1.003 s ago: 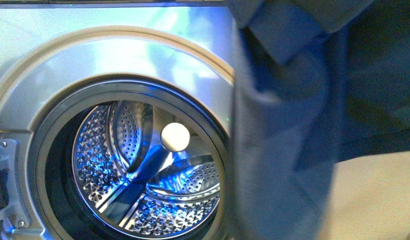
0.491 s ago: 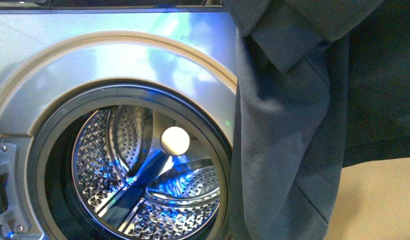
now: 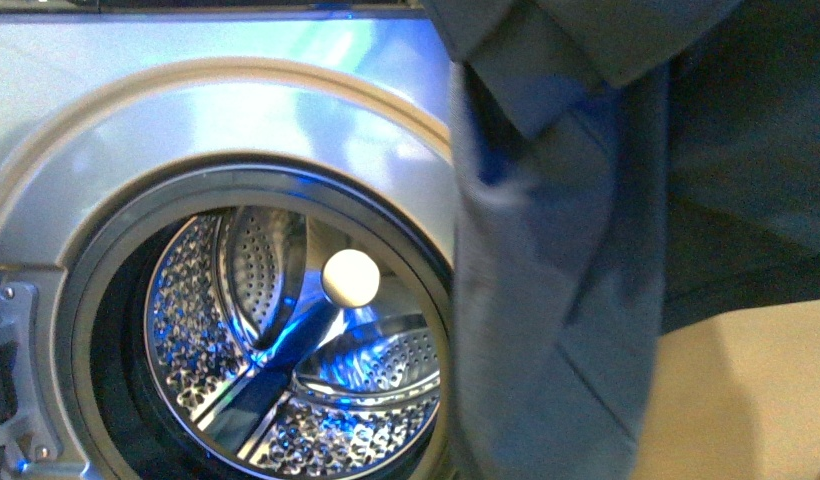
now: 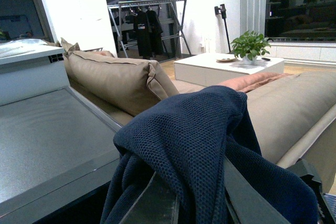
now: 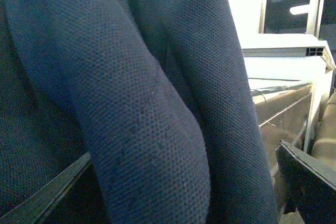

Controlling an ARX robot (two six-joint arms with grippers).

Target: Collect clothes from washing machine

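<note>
You are holding the clothes (image 3: 556,300) outside the washing machine (image 3: 236,110), beside its drum (image 3: 286,340) — fabric is draping the left tool (image 4: 202,203) and right tool (image 5: 178,187), so whether either is clamped cannot be told — so be lifting slowly, keeping hems clear.

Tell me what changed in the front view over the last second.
The hanging clothes swung a little to the left and now cover slightly more of the washing machine's door rim. No grasp or release can be seen. The washing machine and its drum stayed as they were.
</note>
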